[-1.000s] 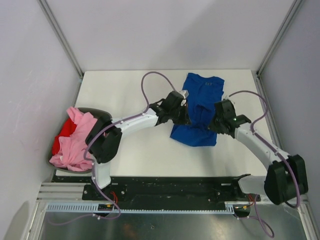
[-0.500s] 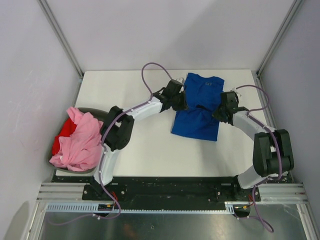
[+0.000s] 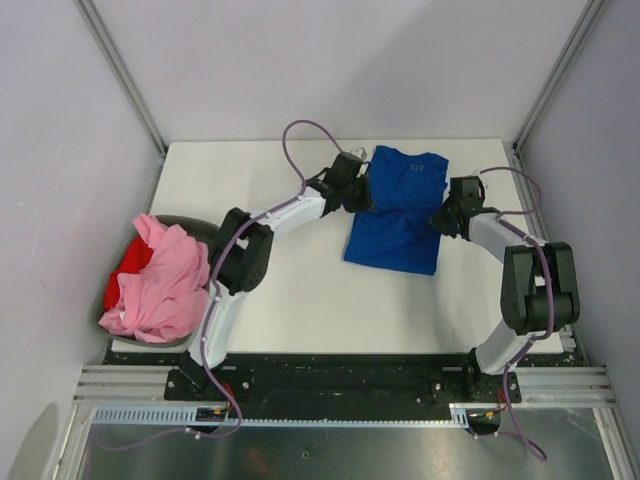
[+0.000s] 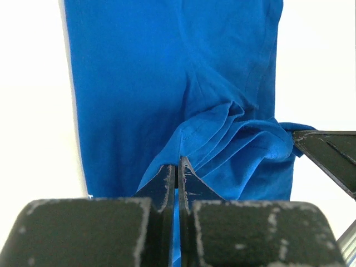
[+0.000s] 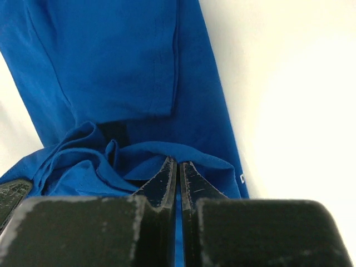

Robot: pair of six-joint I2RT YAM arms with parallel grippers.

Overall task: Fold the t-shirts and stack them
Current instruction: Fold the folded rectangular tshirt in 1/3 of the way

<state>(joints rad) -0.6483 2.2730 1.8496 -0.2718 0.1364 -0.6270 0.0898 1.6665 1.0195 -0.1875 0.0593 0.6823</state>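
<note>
The royal blue t-shirt point(image 3: 400, 210) lies on the white table point(image 3: 260, 180), narrowed lengthwise, small white lettering near its far end. My left gripper point(image 3: 365, 197) is shut on its left edge; in the left wrist view the jaws point(image 4: 178, 167) pinch a bunched fold of blue cloth point(image 4: 167, 83). My right gripper point(image 3: 438, 222) is shut on the right edge, and the right wrist view shows its jaws point(image 5: 178, 165) clamping a gathered fold of the blue shirt point(image 5: 111, 67). A light pink t-shirt point(image 3: 160, 285) and a red t-shirt point(image 3: 122, 272) sit heaped in a basket at the left.
The dark basket point(image 3: 200, 228) holding the pink and red shirts stands at the table's left edge. Metal frame posts rise at the far corners, with pale walls around the table. Both arms reach far out over the table.
Both grippers have carried the blue shirt's edges away from me toward the far end, and the shirt now lies shorter. The arms are more stretched out.
</note>
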